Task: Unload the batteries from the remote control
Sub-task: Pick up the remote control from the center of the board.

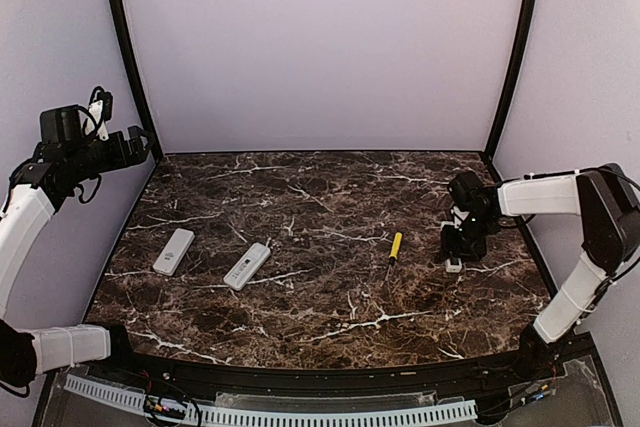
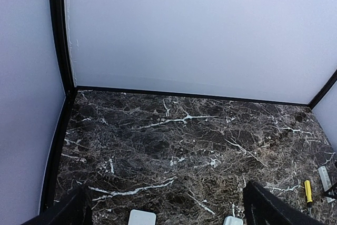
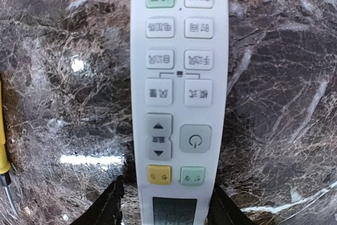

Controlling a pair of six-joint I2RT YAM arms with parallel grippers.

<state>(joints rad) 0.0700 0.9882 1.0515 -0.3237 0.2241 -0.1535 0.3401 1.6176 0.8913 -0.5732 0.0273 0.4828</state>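
The right pincer (image 3: 167, 206) stands over a white remote control with rows of pale buttons (image 3: 179, 77), which lies buttons up on the dark marbled table (image 1: 330, 197). Its fingers (image 3: 111, 206) sit narrow on either side of the display end, with a sliver of table showing beside one. The batteries are hidden from every view. A yellow-handled screwdriver (image 1: 395, 245) lies near this remote, apart from it. A plain white remote (image 1: 173, 251) and a second white remote (image 1: 247, 266) lie well to the left. The left pincer (image 2: 167, 196), spread wide, hangs raised at the far left.

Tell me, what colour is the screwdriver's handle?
Yellow. The screwdriver handle shows best in the top external view.
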